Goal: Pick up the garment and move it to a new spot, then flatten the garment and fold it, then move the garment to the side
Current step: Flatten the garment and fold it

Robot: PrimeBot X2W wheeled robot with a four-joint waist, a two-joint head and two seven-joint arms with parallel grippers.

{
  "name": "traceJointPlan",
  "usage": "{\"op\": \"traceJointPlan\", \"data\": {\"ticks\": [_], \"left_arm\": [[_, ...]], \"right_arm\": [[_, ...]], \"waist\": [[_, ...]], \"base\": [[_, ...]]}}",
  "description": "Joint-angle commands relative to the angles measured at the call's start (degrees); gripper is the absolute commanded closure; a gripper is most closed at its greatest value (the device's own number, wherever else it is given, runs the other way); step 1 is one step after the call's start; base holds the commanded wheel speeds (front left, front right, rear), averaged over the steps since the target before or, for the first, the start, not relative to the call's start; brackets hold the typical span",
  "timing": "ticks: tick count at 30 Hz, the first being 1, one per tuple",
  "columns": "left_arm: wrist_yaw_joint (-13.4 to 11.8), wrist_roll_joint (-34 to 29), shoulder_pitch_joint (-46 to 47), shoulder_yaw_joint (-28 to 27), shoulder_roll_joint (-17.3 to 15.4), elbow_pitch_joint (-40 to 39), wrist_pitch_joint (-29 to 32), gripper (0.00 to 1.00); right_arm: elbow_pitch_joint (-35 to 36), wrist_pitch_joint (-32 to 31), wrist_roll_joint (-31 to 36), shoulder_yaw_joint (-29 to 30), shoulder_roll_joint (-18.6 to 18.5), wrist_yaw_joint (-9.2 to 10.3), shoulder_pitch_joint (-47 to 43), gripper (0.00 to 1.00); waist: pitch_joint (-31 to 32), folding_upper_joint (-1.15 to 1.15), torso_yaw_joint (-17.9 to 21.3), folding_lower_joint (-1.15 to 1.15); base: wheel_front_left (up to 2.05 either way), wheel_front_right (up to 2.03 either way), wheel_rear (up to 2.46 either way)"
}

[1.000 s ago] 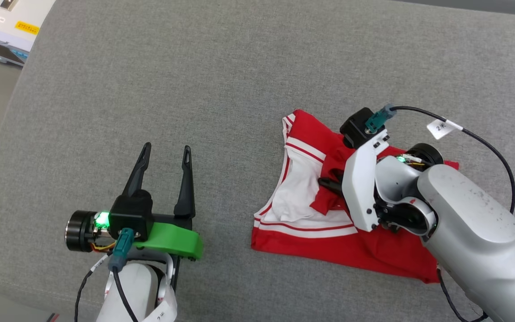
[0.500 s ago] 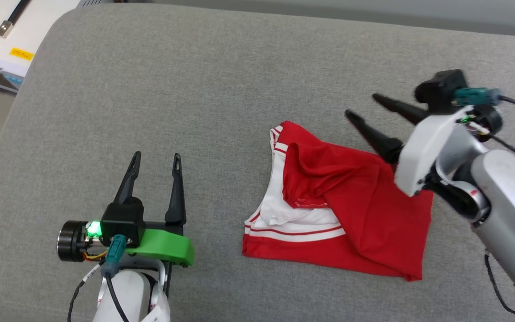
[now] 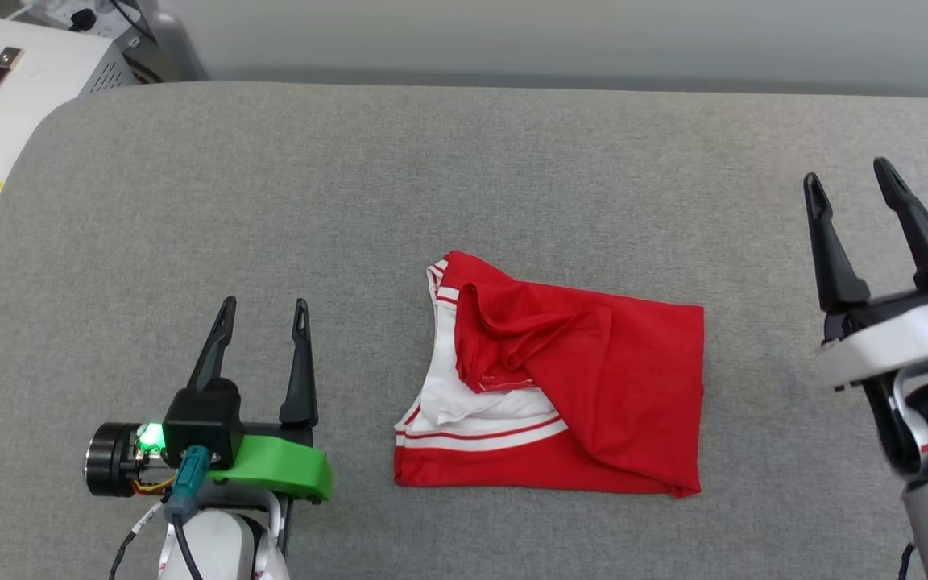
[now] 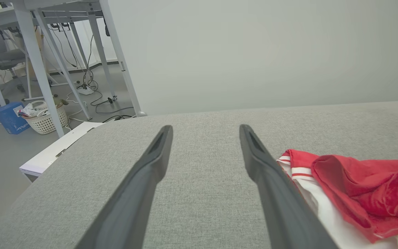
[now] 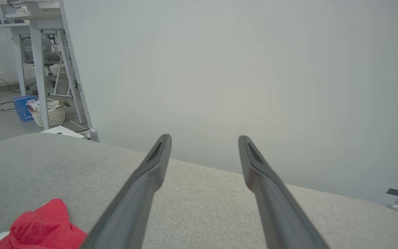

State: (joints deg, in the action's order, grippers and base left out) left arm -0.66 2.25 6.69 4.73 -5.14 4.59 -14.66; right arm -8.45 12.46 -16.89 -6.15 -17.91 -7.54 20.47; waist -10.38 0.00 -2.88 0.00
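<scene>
The garment (image 3: 593,387) lies folded into a rough rectangle on the grey padded table (image 3: 432,185), red cloth on top with a white sleeve and striped trim showing at its left. Its lettering is hidden. It also shows at the right of the left wrist view as the red garment (image 4: 358,183), and a red corner of the garment (image 5: 43,228) sits low left in the right wrist view. My left gripper (image 3: 264,308) stands open left of the garment, holding nothing. My right gripper (image 3: 847,179) is open and empty, well to the right of the cloth.
A white machine (image 3: 5,89) with a yellow label stands off the table's left corner. White desk legs (image 4: 40,58), a basket (image 4: 47,117) and cables on the floor lie beyond that side. A pale wall (image 5: 240,69) runs behind the table.
My right gripper let go of the garment's fold, lifted off and swung away to the right. The red flap now lies over the white part. The head camera also tilted up.
</scene>
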Motion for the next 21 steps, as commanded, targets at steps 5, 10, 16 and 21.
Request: {"op": "traceJointPlan", "data": {"ticks": [5,10,16,21], "left_arm": [[0.2,0.2,-2.1,-0.5,-0.1,-0.5,-0.3,0.00],[0.6,0.1,-3.8,-0.5,-0.1,-0.6,-0.3,0.00],[0.8,0.2,-5.6,-0.5,-0.1,-0.8,-0.3,0.00],[0.6,0.4,-6.2,-0.9,-0.1,-1.0,-0.3,0.00]], "right_arm": [[4.4,2.0,3.7,3.8,4.7,0.05,-7.6,0.00],[7.0,2.4,5.2,4.7,7.8,0.05,-13.9,0.00],[8.3,2.5,6.0,6.3,10.7,0.05,-19.5,0.00],[8.3,2.5,6.3,7.4,11.7,0.05,-22.4,0.00]], "waist": [[2.7,0.00,2.1,0.00],[4.0,0.00,2.6,0.00],[5.0,0.00,2.3,0.00],[5.1,0.00,1.8,0.00]], "base": [[0.00,0.00,0.00],[0.00,0.00,0.00],[0.00,0.00,0.00],[0.00,0.00,0.00]]}}
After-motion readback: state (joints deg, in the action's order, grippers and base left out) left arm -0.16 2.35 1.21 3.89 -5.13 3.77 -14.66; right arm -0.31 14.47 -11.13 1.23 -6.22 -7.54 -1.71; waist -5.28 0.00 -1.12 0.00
